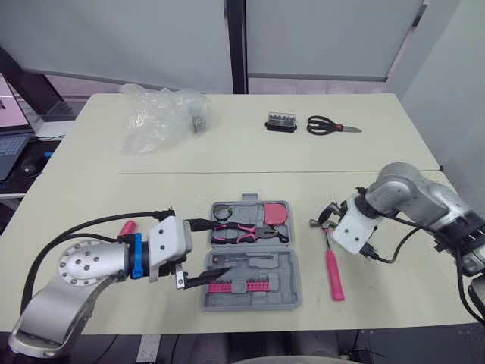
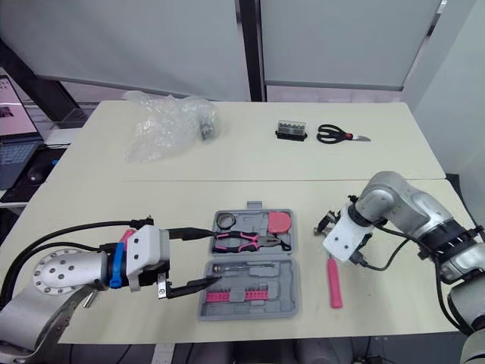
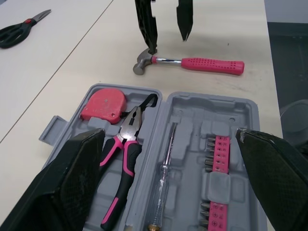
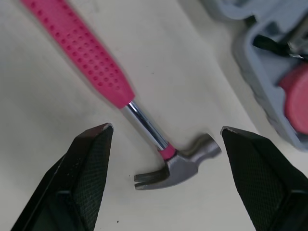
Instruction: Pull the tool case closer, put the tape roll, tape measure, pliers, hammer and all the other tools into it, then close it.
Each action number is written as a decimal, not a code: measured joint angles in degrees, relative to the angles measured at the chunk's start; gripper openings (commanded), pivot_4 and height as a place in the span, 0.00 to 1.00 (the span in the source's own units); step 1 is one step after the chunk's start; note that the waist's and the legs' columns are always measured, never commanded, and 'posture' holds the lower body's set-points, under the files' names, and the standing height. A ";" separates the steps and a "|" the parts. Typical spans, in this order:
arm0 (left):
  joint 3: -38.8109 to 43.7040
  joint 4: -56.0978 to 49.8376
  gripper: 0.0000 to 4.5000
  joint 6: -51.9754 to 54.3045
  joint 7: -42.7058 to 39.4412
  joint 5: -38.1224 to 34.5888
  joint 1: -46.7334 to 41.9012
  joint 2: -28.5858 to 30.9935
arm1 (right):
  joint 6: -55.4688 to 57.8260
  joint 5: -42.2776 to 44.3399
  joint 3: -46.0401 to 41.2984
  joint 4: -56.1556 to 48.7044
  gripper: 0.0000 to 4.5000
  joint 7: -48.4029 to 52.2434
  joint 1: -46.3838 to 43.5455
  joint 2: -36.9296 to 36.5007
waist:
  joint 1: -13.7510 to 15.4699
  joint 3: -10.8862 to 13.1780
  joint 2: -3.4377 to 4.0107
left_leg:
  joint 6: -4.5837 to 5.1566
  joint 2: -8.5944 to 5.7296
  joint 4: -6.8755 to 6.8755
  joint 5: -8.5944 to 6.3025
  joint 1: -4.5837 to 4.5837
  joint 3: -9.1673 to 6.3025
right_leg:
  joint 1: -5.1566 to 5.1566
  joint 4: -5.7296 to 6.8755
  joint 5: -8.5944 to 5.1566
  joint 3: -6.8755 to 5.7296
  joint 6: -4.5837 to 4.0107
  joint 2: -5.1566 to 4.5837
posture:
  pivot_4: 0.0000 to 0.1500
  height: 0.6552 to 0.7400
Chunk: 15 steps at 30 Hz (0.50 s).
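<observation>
just beside case [image 1: 285, 274], hammer [image 1: 334, 273], right claw [image 4: 166, 130] spread

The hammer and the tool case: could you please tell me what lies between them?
Only bare table lies between the hammer and the tool case, as the left eye and left wrist views show.

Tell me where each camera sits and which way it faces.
Left eye view: on the head, facing forward and down at the table, open case, left gripper and right gripper.
Right eye view: head's other eye, same scene.
Left wrist view: left wrist, looking past its own fingers across the case to the hammer and right gripper.
Right wrist view: right wrist, looking down between its own fingers at the hammer head.
Shared: both wrist views show hammer and tape measure.
</observation>
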 measured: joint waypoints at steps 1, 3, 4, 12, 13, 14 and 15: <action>-0.25 -0.23 1.00 0.31 0.16 0.00 -0.34 -0.21 | -2.03 -1.24 1.02 1.54 0.85 -0.11 -0.37 0.98 | 0.09 0.00 0.00 | 0.00 -0.01 0.06 0.00 -0.01 -0.01 | 0.00 0.03 0.00 0.00 0.00 0.00 | 1.00 1.00; -1.04 -0.54 1.00 0.84 1.06 0.01 -0.99 -0.64 | -6.50 -4.91 2.90 6.15 0.85 -1.59 -1.41 3.16 | 0.15 0.01 0.01 | 0.00 -0.01 0.20 0.00 -0.01 -0.03 | 0.04 0.09 0.00 -0.01 0.00 0.00 | 1.00 1.00; -1.26 -0.82 1.00 0.95 1.19 0.01 -1.10 -0.89 | -8.02 -6.09 3.55 7.77 0.85 -2.47 -1.66 3.83 | 0.16 0.01 0.01 | 0.00 0.00 0.29 0.00 0.00 -0.04 | 0.08 0.12 0.00 -0.01 0.00 0.00 | 1.00 1.00; -1.46 -2.35 1.00 1.92 3.49 0.37 0.52 -1.09 | -17.88 -15.50 5.35 18.61 0.50 -12.29 -4.82 7.04 | 0.02 0.00 -0.01 | 0.01 0.01 0.45 -0.01 0.33 -0.13 | 0.50 0.17 0.00 -0.05 0.00 0.02 | 1.00 1.00; -1.46 -2.44 1.00 1.95 3.58 0.38 0.65 -1.10 | -18.65 -16.50 5.48 19.58 0.47 -13.54 -5.29 7.15 | -0.05 0.00 -0.01 | 0.01 0.01 0.43 -0.01 0.42 -0.12 | 0.58 0.16 0.00 -0.04 0.00 0.02 | 1.00 1.00; -1.46 -2.63 1.00 1.96 3.74 0.38 0.73 -1.09 | -19.43 -17.56 5.54 20.71 0.44 -15.01 -5.74 7.26 | -0.09 0.00 -0.01 | 0.01 0.01 0.42 -0.01 0.52 -0.12 | 0.68 0.16 0.00 -0.04 0.00 0.02 | 1.00 1.00; -1.46 -2.97 1.00 1.97 3.83 0.40 0.87 -1.09 | -20.12 -18.26 5.54 21.57 0.41 -16.00 -6.01 7.31 | -0.10 0.00 -0.01 | 0.01 0.01 0.42 -0.01 0.57 -0.12 | 0.73 0.16 0.00 -0.04 0.00 0.03 | 1.00 1.00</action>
